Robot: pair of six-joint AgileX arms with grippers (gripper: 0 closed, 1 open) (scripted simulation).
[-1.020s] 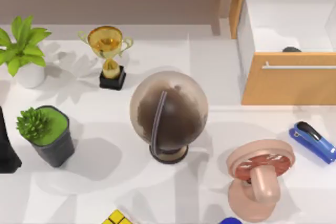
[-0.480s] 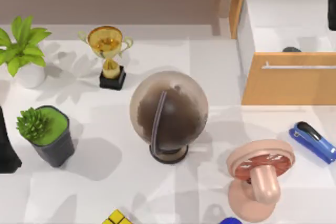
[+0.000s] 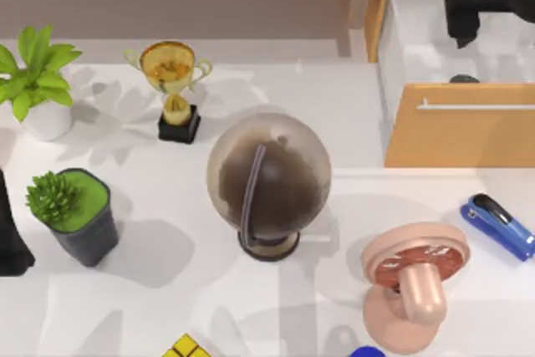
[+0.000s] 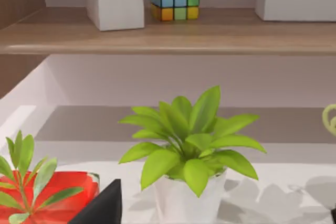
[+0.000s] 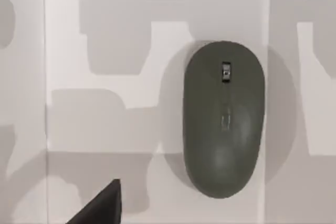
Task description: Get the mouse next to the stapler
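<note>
Right now the mouse (image 3: 464, 79) lies on the white floor of the open drawer (image 3: 460, 135), tucked just behind the drawer's wooden front panel, and my right gripper (image 3: 462, 14) hangs above the drawer interior, a little deeper in than the mouse. From the right wrist camera I look straight down on the mouse (image 5: 224, 119): a dark grey oval with its scroll wheel at one end, its long axis running along the camera's vertical, so the fingers would have to close across its narrower width. One dark fingertip (image 5: 100, 205) pokes into that view, well off the mouse and touching nothing; I cannot tell how wide the jaws stand, and they hold nothing. The stapler (image 3: 500, 225) sits on the table outside the drawer, in front of the panel toward its right end, with the pink fan (image 3: 411, 286) near it. My right arm is plainly the nearer one; my left arm is parked far from the drawer, near the leafy plant (image 4: 191, 145).
</note>
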